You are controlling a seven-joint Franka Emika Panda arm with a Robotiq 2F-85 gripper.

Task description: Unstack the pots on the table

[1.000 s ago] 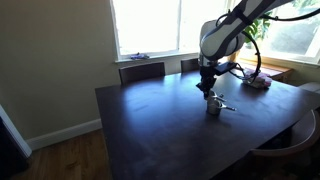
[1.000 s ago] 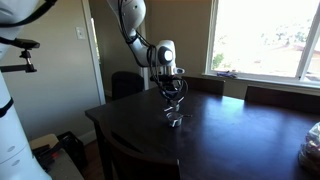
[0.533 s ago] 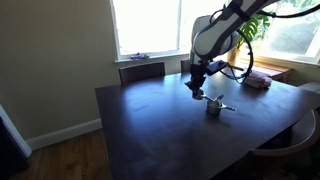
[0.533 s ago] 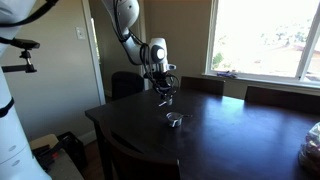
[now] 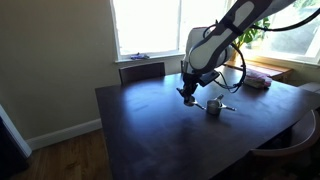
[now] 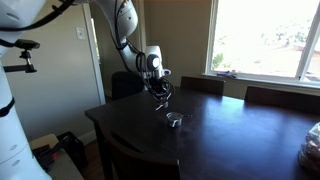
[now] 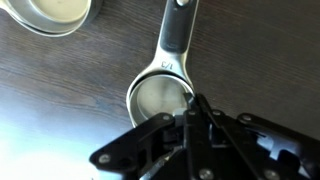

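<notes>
Gripper [image 7: 193, 112] stayed clamped on rim of measuring cup [image 7: 160, 95]. Within last second it lifted measuring cup off stack [image 5: 213, 105], swung aside, dropped low over table [image 5: 140, 135]. Stack sat near, apart. One measuring cup separated; release likely next.

**Camera setup, quick rundown**

Both exterior cams sit back from the table [image 5: 140, 135], a bit above its top, at mid range. In an exterior view the lens is off a table corner, facing the windows [image 5: 150, 25]. In an exterior view the windows run along the right and the lens faces a plain wall [image 6: 190, 40]. Both catch the gripper [image 5: 187, 99] and the same tabletop. The wrist cam looks straight down, super close: just wood, one measuring cup [image 7: 160, 98], and another's rim [image 7: 50, 12].
</notes>
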